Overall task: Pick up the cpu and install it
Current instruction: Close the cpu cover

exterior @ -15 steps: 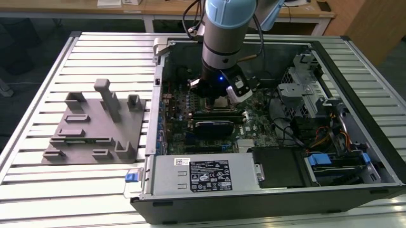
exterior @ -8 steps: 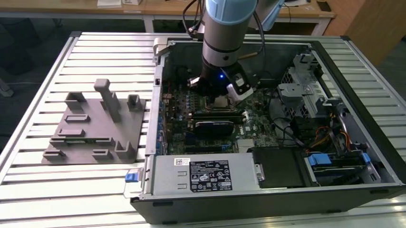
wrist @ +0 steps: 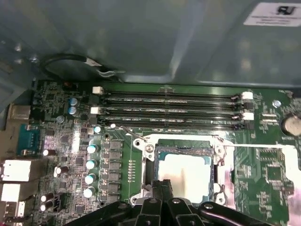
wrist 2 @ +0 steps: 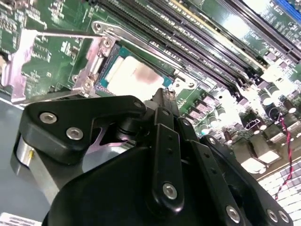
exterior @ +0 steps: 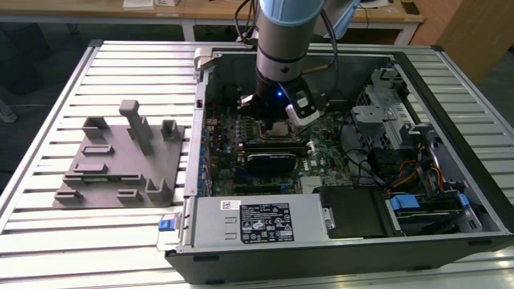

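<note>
Arm stands vertical in the case, claw closed and empty over the socketed cpu.

cpu in socket; claw just above.

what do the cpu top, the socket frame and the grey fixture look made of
The cpu: metal lid, pale silvery, matte with soft glare. The socket frame: bare bright metal, judging by its shiny edges. The grey fixture: probably plastic, since it is evenly matte grey without glints, though paint could hide something else.
</note>
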### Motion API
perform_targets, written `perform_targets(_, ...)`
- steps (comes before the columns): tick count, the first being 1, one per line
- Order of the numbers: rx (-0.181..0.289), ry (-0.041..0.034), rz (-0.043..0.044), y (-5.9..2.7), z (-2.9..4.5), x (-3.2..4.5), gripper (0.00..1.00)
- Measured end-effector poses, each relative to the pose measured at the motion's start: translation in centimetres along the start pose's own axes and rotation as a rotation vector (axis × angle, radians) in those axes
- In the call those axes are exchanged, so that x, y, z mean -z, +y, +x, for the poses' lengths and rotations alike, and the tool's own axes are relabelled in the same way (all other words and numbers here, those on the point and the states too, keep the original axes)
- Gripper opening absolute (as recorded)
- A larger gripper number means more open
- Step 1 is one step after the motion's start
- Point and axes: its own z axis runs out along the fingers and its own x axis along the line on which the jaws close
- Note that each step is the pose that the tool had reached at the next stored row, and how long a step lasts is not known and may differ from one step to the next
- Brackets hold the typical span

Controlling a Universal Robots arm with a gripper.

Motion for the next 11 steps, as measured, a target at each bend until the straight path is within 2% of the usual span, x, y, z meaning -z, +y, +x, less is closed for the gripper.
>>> perform_targets(3, -0.02, -0.0044, 0.0264, 0.04, -0.02, 0.08, 0.11)
perform_targets(5, -0.038, -0.0075, 0.041, 0.05, -0.03, 0.08, 0.11)
perform_targets(9, -0.072, -0.0136, 0.0546, 0.08, -0.04, 0.09, 0.11)
perform_targets(11, -0.08, -0.0148, 0.0563, 0.11, -0.14, 0.07, 0.11)
